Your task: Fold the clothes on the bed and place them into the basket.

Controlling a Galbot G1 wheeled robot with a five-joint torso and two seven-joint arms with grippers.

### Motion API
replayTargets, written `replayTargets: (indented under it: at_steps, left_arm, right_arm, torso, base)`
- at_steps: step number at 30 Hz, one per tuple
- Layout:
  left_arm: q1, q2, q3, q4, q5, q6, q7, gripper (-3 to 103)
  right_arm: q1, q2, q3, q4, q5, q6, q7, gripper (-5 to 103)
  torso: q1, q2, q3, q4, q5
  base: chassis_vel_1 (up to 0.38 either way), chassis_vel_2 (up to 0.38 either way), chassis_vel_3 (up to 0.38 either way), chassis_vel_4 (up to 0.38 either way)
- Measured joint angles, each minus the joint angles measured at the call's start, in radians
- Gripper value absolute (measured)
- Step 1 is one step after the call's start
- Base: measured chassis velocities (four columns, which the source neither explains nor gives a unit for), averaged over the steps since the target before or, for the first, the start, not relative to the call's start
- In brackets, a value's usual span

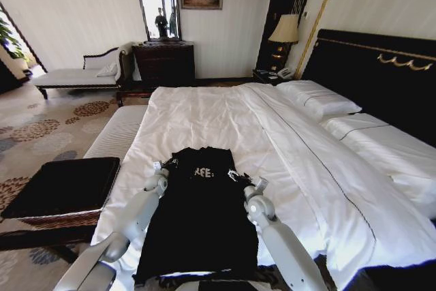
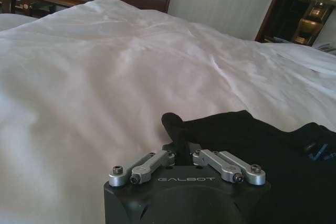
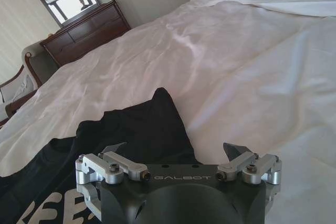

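The black T-shirt lies lengthwise on the white bed, near its front edge, with white lettering showing at its far end. My left gripper is at the shirt's far left corner. In the left wrist view this gripper is shut on a raised corner of the black cloth. At the far right corner my right gripper rests on the shirt. Its fingers are spread open over the black shirt and pinch nothing. The basket, with its black top, stands on a dark wooden bench left of the bed.
A pale striped bench runs along the bed's left side, just beyond the basket. White pillows lie against the black headboard on the right. A dark dresser, a chaise and a lamp stand along the far wall.
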Motion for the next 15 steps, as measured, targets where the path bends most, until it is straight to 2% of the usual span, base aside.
replayTargets:
  at_steps: [1,3,4,12,15]
  left_arm:
    - [0.0,0.0,0.0,0.0,0.0,0.0,0.0,13]
    - [0.003,0.006,-0.002,-0.007,-0.004,0.0,0.0,3]
    - [0.006,0.013,-0.003,-0.015,-0.008,0.0,0.0,2]
    - [0.016,0.028,-0.008,-0.021,-0.014,-0.005,0.008,2]
    - [0.021,0.029,-0.01,-0.024,-0.014,-0.009,0.013,2]
  right_arm:
    - [0.0,0.0,0.0,0.0,0.0,0.0,0.0,100]
    - [0.003,0.001,-0.002,-0.003,0.0,0.0,0.0,100]
    - [0.01,0.0,-0.004,-0.008,0.001,0.0,-0.001,100]
    - [0.077,-0.014,-0.017,-0.047,0.053,-0.005,-0.001,100]
    - [0.142,-0.023,-0.024,-0.11,0.129,-0.033,-0.014,100]
  torso:
    - [0.0,0.0,0.0,0.0,0.0]
    - [0.0,0.0,0.0,0.0001,0.0001]
    - [0.0,0.0,0.0,0.0,0.0]
    - [0.0,0.0,0.0,0.0,0.0]
    - [0.0,0.0,0.0,0.0,0.0]
  base:
    - [0.0,0.0,0.0,0.0]
    - [0.0,0.0,0.0,0.0]
    - [0.0,0.0,0.0,0.0]
    - [0.0,0.0,0.0,0.0]
    - [0.0,0.0,0.0,0.0]
